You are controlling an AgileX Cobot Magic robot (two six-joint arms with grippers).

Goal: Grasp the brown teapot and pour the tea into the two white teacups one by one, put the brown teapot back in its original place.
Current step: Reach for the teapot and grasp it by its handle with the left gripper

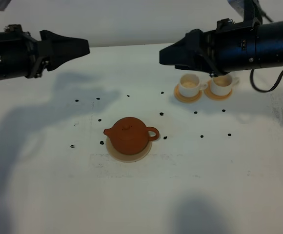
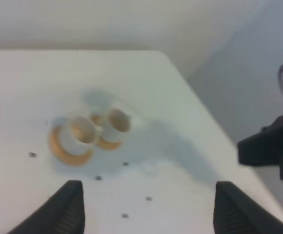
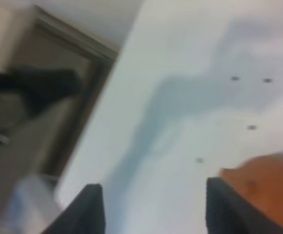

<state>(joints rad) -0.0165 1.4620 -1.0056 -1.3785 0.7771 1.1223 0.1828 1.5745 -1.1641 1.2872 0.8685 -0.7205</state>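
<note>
The left hand (image 2: 150, 208) hangs over the far left part of the bench (image 1: 205, 190) with its dark fingers (image 2: 70, 209) spread wide and nothing between them. It touches nothing. Seen from its own wrist, the cups sit out ahead of it, blurred, with bare bench in between.

The right hand (image 3: 153, 209) reaches in from the far right, also above the surface. Its fingers stand well apart and empty. In its blurred wrist view a reddish-brown shape shows just beside one finger, without touching it.

Just in front of and below the right hand's tip stand the two white teacups (image 1: 189, 86), side by side and almost touching, each upright on a small orange coaster (image 1: 188, 99). Their insides look cream.

The brown teapot (image 1: 131, 135) is well apart from both hands, near the middle of the bench. It sits upright with its lid on, on the pale tan disc (image 1: 116, 154). Its spout points toward the left arm's side and its loop handle toward the right arm's side.

Small black marks (image 1: 161, 113) are scattered over the white bench around the teapot and the cups.
</note>
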